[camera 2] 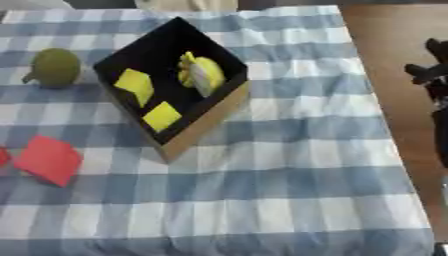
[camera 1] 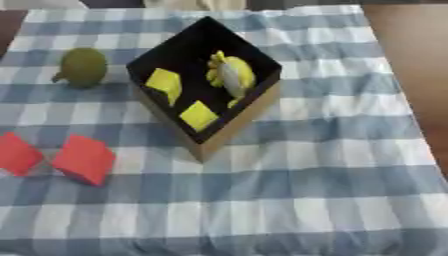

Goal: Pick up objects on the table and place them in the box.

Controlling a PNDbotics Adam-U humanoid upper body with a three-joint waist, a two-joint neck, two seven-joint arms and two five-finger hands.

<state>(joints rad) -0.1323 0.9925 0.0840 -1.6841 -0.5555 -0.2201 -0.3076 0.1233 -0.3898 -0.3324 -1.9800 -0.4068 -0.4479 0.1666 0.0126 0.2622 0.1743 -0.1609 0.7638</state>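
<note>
The box (camera 1: 229, 131) is cardboard-sided with a black inside, turned cornerwise on the blue checked cloth (camera 1: 306, 190). It holds two yellow blocks (camera 1: 164, 84) and a yellow-and-grey lump (camera 1: 232, 74). Beyond it from the hand lie an olive-green fruit (camera 1: 83, 66) and two red blocks (camera 1: 83, 159). The right hand (camera 2: 430, 70) shows off the cloth's right edge, well apart from the box; whether its fingers are apart I cannot tell.

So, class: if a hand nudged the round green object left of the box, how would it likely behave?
The green object looks rounded, so it would probably roll rather than slide. Its small stem-like nub may make it wobble. The checked cloth might slow it.
</note>
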